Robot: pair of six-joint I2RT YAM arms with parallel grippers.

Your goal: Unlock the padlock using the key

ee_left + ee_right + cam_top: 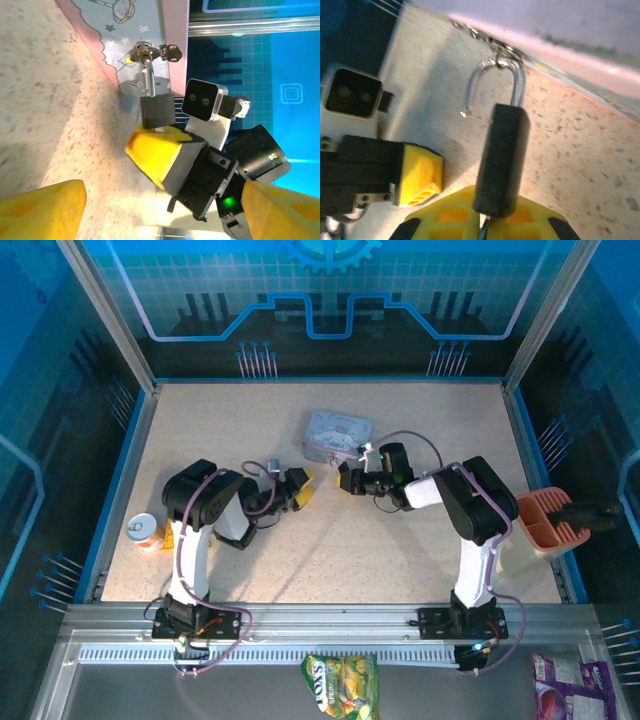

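We count one padlock (501, 160) — shackle open — clamped by its key in the right gripper (487, 216) near the one tin (337, 435) toward the table's (400, 550) far edge, the left gripper (300, 490) spread wide, holding nothing.

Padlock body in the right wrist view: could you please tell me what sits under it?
The right gripper pinches the key in the padlock's lower end between yellow fingers. The metal key can be seen sticking out of the padlock's bottom face.
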